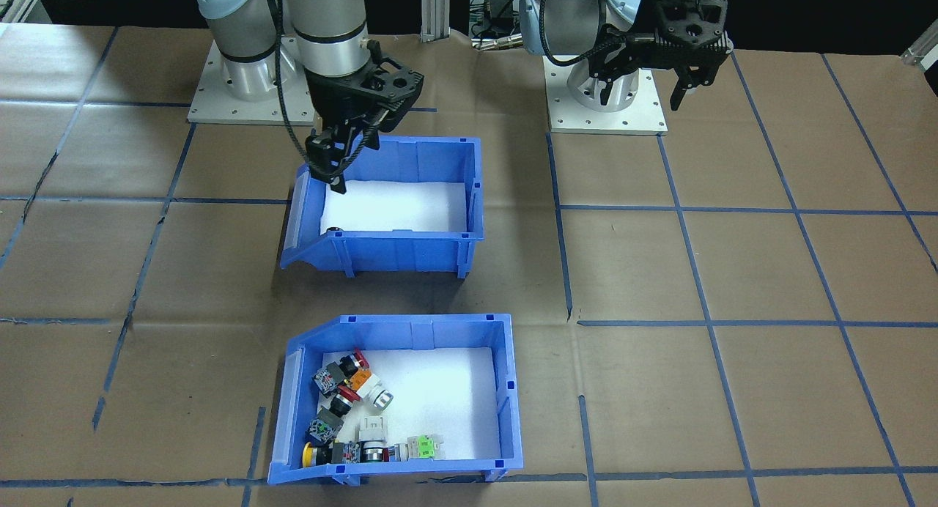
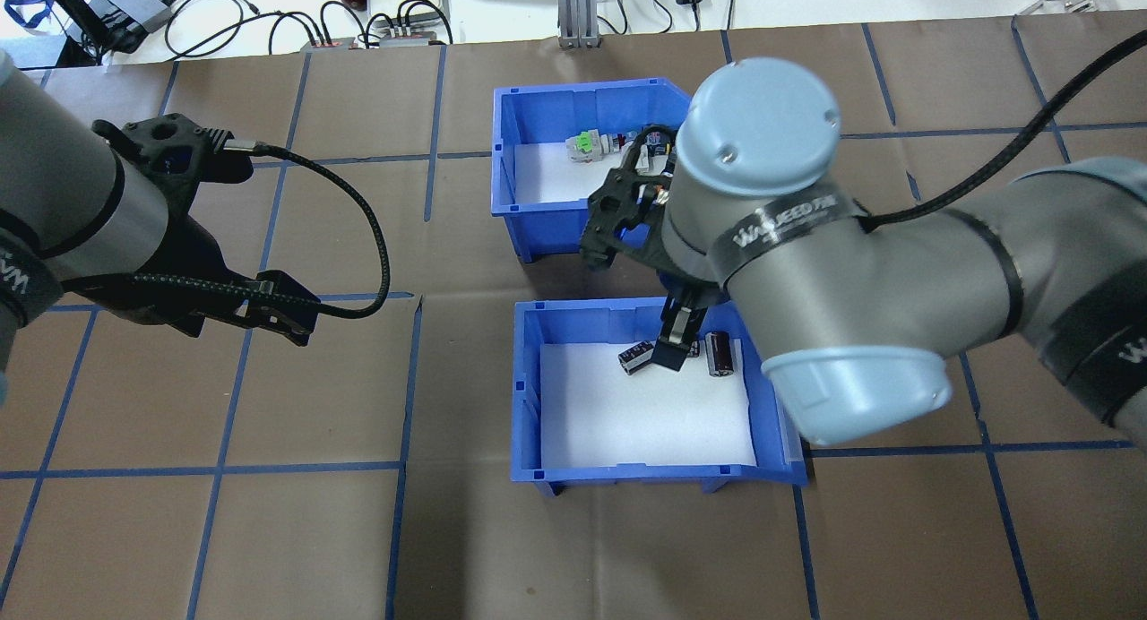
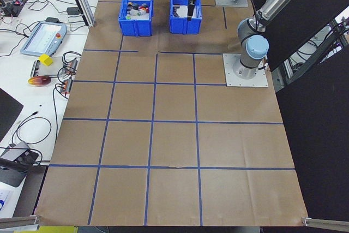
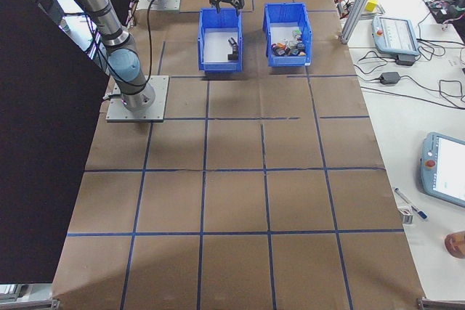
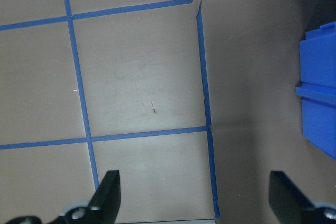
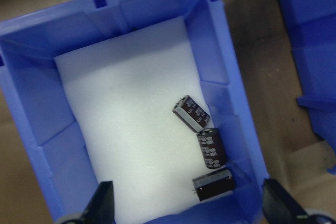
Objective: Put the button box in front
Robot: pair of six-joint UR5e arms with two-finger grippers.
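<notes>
- The counter [image 1: 733, 272], papered brown and gridded in blue tape, carries two matching blue bins, one behind the other from the robot's side.
- The button box [image 1: 410, 397] sits in the row farther from the robot, its coloured switches heaped toward the sloped end; nothing touches it.
- The other bin [image 1: 396, 206], just in front of the robot, holds three dark cylinders [image 6: 206, 148] on white foam.
- The right end effector [image 2: 674, 347] hangs above that nearer bin, fingers spread wide and holding nothing (its wrist view shows only foam and cylinders between them).
- The left end effector [image 5: 202, 198] waits open and empty over bare paper, well apart from both bins.
- The next move takes the open right end effector away from the bins, which stay where they are.
</notes>
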